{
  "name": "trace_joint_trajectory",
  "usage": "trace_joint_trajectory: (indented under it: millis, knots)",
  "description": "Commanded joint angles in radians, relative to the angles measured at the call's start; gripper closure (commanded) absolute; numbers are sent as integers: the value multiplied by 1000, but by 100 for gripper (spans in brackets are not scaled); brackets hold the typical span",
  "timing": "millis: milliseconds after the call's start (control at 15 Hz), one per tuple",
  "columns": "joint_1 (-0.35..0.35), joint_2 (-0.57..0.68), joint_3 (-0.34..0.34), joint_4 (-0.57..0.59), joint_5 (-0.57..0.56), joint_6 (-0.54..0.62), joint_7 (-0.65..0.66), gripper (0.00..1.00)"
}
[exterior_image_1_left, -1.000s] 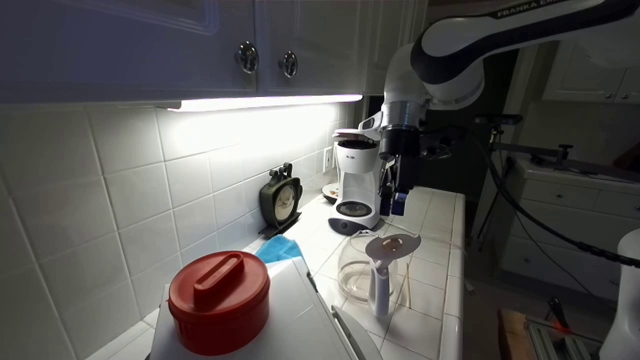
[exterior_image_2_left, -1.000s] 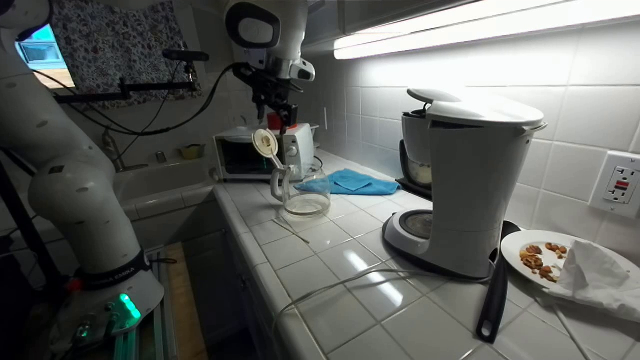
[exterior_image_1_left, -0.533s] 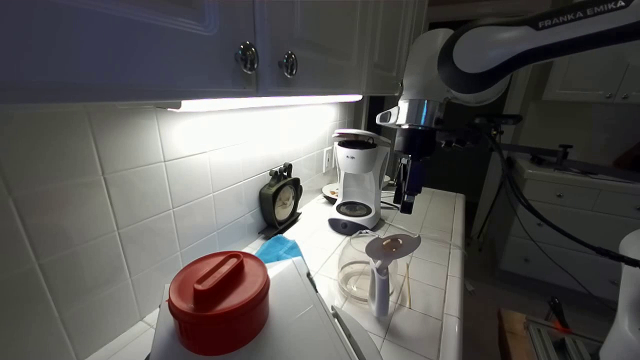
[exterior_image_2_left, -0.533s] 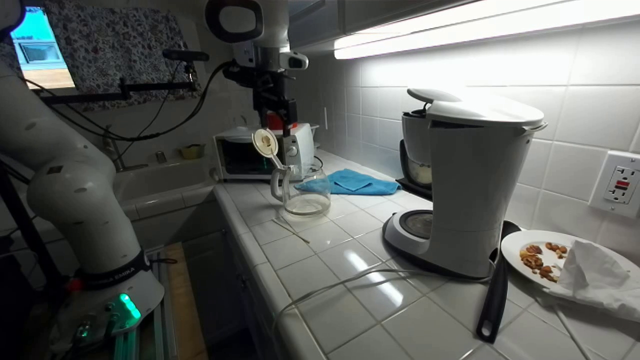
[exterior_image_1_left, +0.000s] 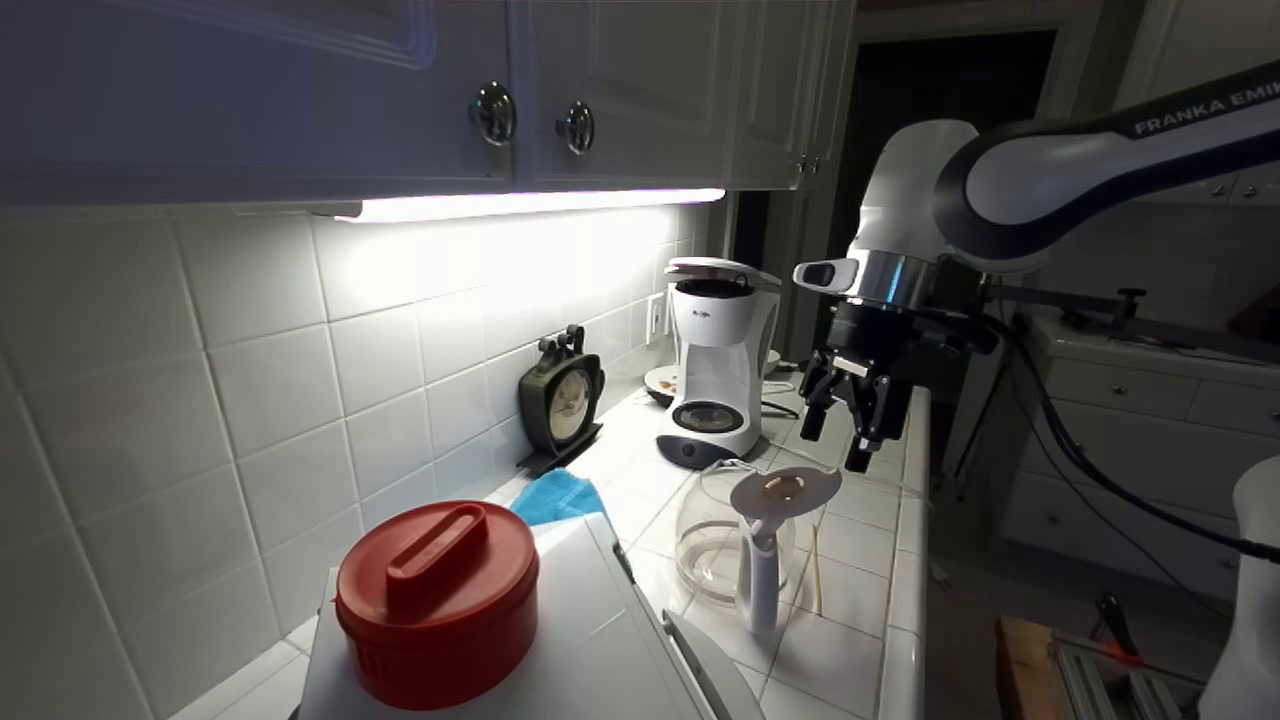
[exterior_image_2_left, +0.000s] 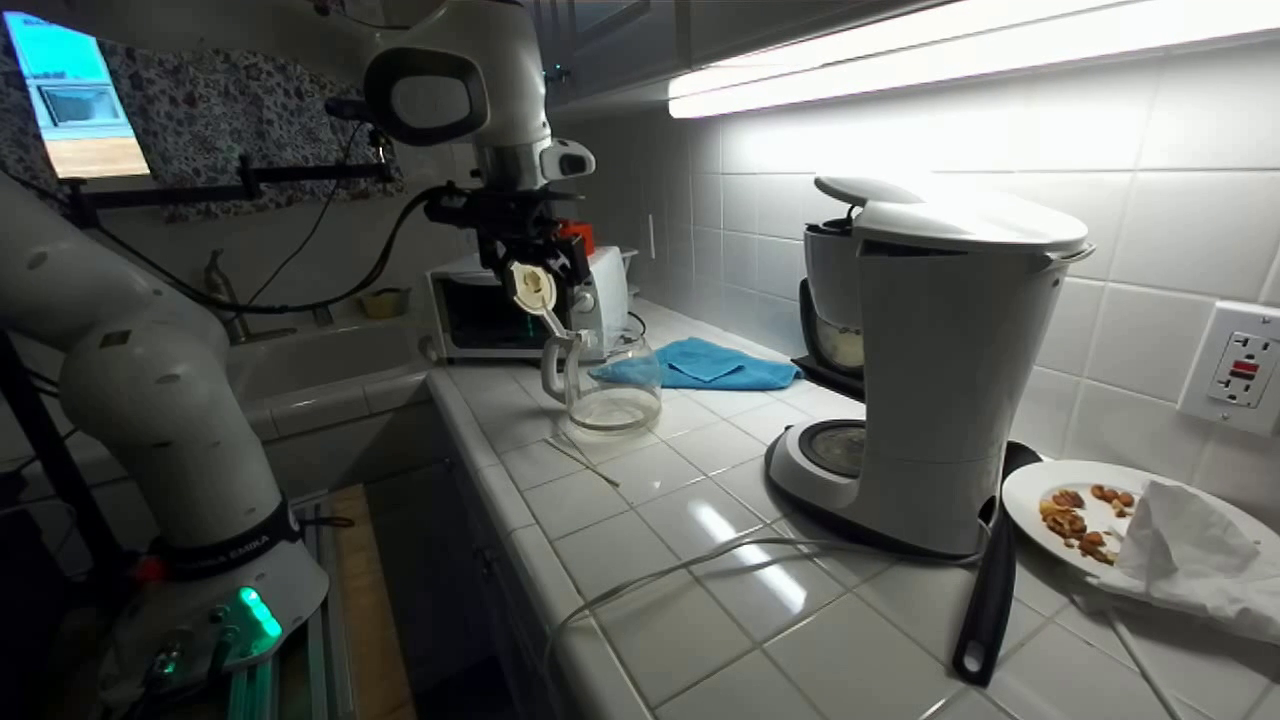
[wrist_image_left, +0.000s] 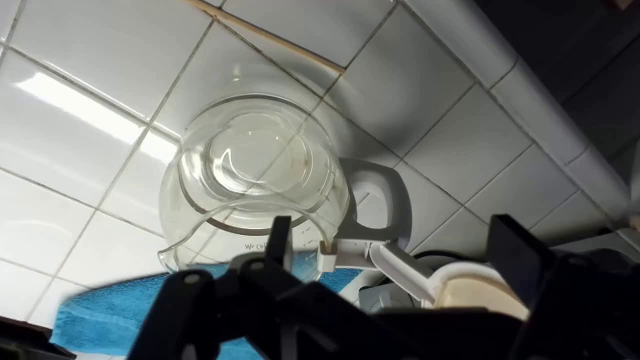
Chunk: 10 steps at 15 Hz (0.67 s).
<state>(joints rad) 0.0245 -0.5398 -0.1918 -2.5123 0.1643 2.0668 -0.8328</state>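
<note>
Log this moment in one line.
gripper: open, empty, near raised carafe lid | carafe: upright on counter | blue cloth: on counter | coffee maker: without carafe

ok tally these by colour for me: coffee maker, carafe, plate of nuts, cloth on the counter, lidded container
Mainly white: 2 (drip coffee maker, plate of nuts)
Clear with white handle: 1 (glass coffee carafe)
Blue: 1 (cloth)
Red: 1 (lidded container)
Total: 5
</note>
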Motion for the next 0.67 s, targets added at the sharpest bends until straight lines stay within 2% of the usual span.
trace_joint_trajectory:
  millis: [0,467,533,600]
  knots:
    - [5,-48,-33,-85,-47,24,-163,0]
    - [-11,19,-6,-150,-219,101,-305,0]
    - [-12,29,-2,-157,-231,117,-304,0]
    - [-8,11,-11,-138,-186,77,-279,0]
